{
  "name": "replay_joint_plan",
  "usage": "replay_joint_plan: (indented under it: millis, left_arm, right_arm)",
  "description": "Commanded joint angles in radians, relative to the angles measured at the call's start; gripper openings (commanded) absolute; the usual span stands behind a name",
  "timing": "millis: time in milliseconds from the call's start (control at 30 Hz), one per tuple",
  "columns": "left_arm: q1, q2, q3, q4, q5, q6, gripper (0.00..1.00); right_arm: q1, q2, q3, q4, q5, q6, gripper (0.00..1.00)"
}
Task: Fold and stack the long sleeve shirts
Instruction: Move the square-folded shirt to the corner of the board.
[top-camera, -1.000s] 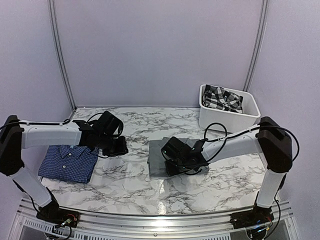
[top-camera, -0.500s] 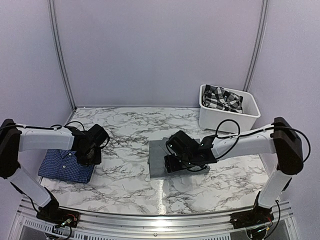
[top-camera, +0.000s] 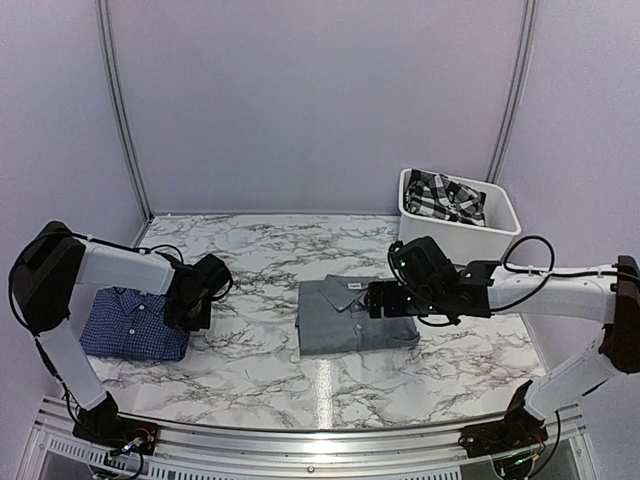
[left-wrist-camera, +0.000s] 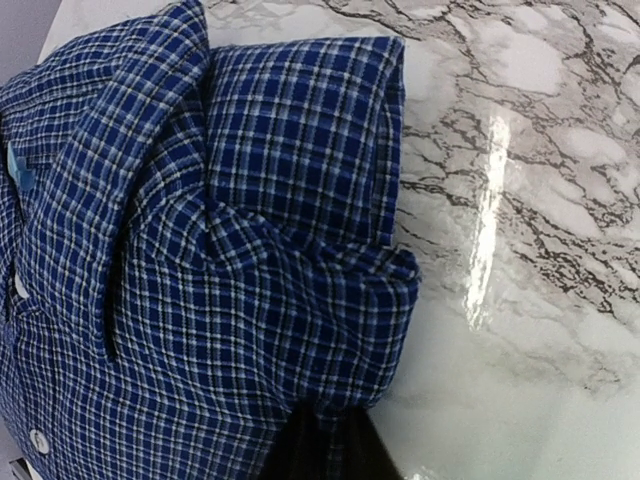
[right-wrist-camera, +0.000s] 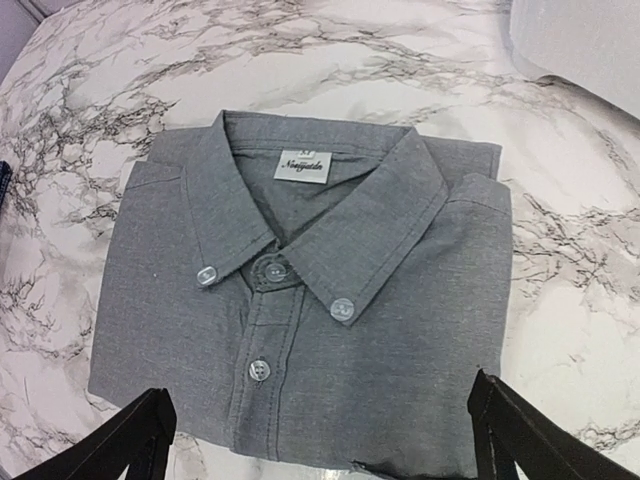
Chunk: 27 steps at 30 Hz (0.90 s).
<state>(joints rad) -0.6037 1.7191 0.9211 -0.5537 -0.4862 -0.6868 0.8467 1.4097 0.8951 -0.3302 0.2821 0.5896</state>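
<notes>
Two left fingers (left-wrist-camera: 320, 452) are pinching the folded edge of the blue check shirt (left-wrist-camera: 230, 250); left gripper (top-camera: 190, 300) is sitting at that shirt's bin-side edge, well apart from the white bin (top-camera: 455, 242). Right fingers (right-wrist-camera: 140, 438) are standing wide, gripping nothing, right gripper (right-wrist-camera: 320, 395) hovering over the folded grey shirt (right-wrist-camera: 400, 330) near the bin's front-left. Both shirts are looking light and limp; I'm judging a pinch through all layers at a fold edge safest.

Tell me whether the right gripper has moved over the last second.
Yes. The right gripper has pulled back off the grey shirt's middle, toward the white bin, to the shirt's right edge.
</notes>
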Motion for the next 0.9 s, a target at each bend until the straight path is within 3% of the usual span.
replay_joint_plan:
  millis: [0, 67, 333, 633, 867]
  left_arm:
    - [0.005, 0.053, 0.002, 0.027, 0.058, 0.045, 0.05]
    - [0.005, 0.047, 0.010, 0.038, 0.085, 0.058, 0.00]
    - [-0.077, 0.034, 0.141, 0.054, 0.232, 0.061, 0.00]
    - [-0.188, 0.234, 0.405, 0.077, 0.351, 0.013, 0.00]
    - [-0.206, 0.285, 0.467, 0.087, 0.389, 0.020, 0.04]
  right_arm:
    - [-0.035, -0.064, -0.027, 0.041, 0.018, -0.017, 0.98]
    - [-0.046, -0.074, -0.039, 0.045, 0.023, -0.017, 0.98]
    - [-0.080, -0.120, -0.097, 0.096, 0.029, -0.017, 0.98]
    - [-0.123, -0.166, -0.149, 0.108, 0.006, -0.016, 0.99]
    - [-0.127, -0.175, -0.164, 0.085, 0.008, -0.017, 0.98]
